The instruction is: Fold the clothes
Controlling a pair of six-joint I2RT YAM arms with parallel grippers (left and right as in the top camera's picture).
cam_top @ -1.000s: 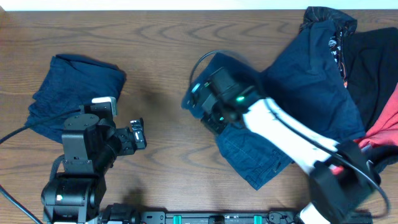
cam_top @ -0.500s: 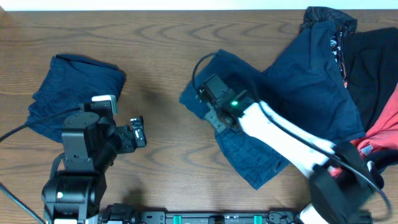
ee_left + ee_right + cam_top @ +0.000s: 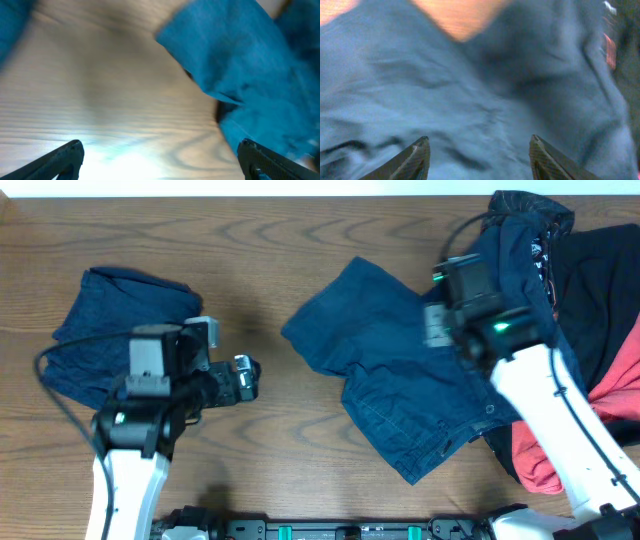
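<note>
Blue denim shorts [image 3: 395, 375] lie spread on the wooden table, partly unfolded, with one corner pointing left. My right gripper [image 3: 436, 323] hovers over their upper right part. In the right wrist view it [image 3: 480, 157] is open, with blue cloth [image 3: 470, 85] below and nothing between the fingers [image 3: 417, 160]. My left gripper [image 3: 246, 378] is open over bare wood, left of the shorts. The left wrist view shows the shorts' corner [image 3: 240, 60] ahead and to the right of its wide-apart fingertips [image 3: 70, 155]. A folded dark blue garment [image 3: 110, 330] rests at the far left.
A heap of clothes sits at the right edge: a black garment [image 3: 600, 280] and a red one [image 3: 600, 430], with more dark blue cloth [image 3: 520, 230] on top. A cable runs from the left arm across the folded garment.
My right gripper has opened, let go of the shorts' left edge and drawn back to the right. The shorts now lie flatter. My left arm has reached down and right towards them.
</note>
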